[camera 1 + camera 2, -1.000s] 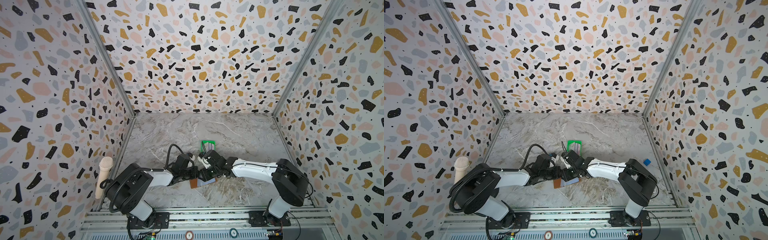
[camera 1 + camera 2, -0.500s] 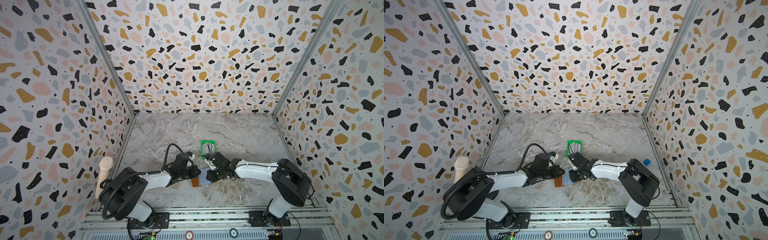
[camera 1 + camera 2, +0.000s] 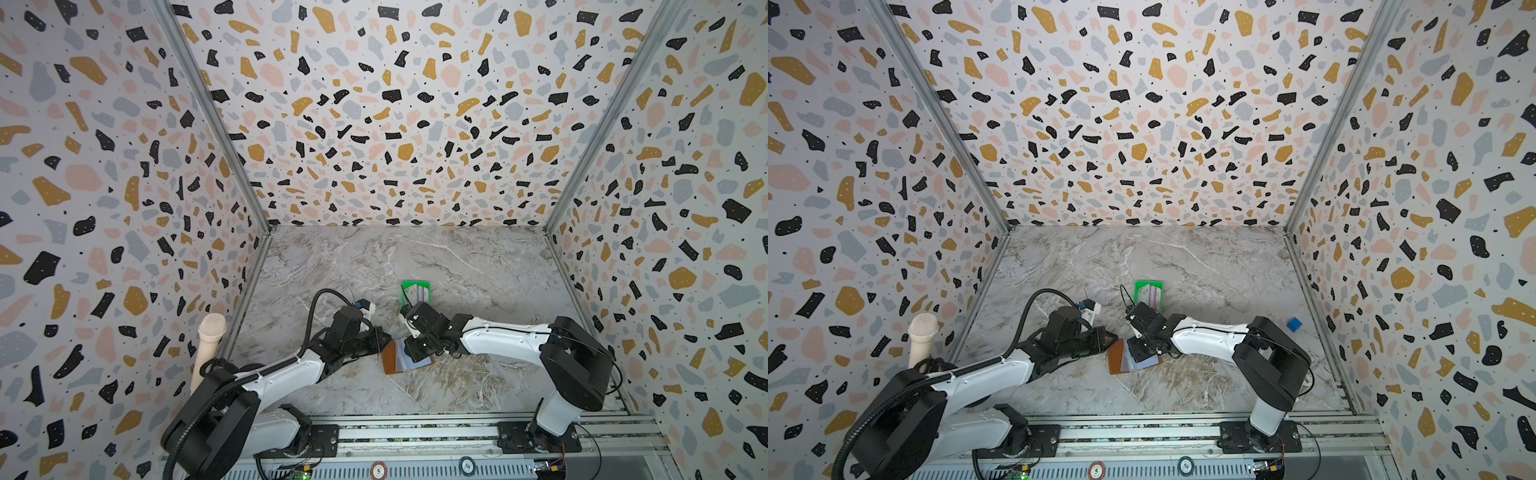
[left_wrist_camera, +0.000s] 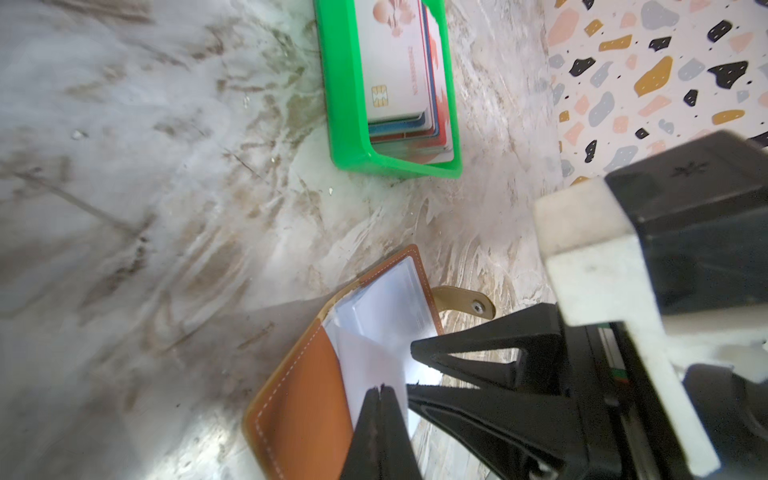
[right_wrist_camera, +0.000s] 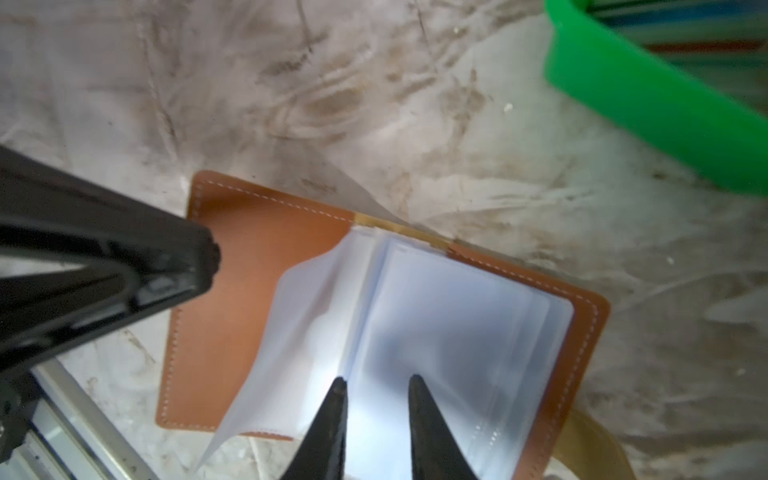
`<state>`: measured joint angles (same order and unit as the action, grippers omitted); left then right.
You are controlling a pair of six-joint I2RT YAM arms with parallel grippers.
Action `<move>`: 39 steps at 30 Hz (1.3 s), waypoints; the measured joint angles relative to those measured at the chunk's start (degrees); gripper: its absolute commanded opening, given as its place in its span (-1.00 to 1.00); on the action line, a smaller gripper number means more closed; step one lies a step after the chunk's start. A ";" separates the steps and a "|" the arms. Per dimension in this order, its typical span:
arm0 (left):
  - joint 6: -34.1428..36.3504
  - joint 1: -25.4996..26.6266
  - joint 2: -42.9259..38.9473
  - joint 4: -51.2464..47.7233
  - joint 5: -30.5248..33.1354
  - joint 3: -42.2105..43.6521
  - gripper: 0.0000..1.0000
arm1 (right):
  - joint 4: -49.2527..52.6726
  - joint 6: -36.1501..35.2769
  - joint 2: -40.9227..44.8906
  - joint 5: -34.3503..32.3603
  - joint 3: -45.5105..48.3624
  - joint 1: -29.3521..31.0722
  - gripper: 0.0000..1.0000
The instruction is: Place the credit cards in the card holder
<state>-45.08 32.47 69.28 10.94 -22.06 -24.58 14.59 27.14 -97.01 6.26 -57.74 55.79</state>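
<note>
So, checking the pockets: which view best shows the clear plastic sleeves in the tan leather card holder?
Right wrist view: the sleeves lie open, close and large. Left wrist shows them oblique and partly hidden; both top views, a tiny bluish patch.

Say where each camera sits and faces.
Both top views: above the arm bases, looking down at the table; left arm and right arm show.
Left wrist: on the left arm, facing card holder and green tray; shut left claw shows.
Right wrist: on the right arm, looking down into the card holder; open right claw shows.
Shared: both wrist views show holder, tray, both claws.
</note>
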 measured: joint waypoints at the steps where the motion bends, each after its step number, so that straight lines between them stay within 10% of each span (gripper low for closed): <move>1: -0.11 -0.07 -1.16 -0.57 0.07 0.07 -1.00 | 0.09 -0.31 -0.39 -0.24 -0.90 0.39 -0.41; 13: -1.03 -0.02 -5.57 -3.23 -0.02 2.54 -0.95 | 0.11 -3.28 -8.90 2.16 -7.04 2.71 -0.39; 39: 2.67 3.54 11.08 -0.26 4.35 -0.48 -1.00 | -4.15 2.91 6.47 -2.84 12.07 -3.02 -0.36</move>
<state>-42.41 36.01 80.36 10.68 -17.72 -25.06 10.44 30.04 -90.54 3.42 -45.67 52.77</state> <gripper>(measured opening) 0.046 0.321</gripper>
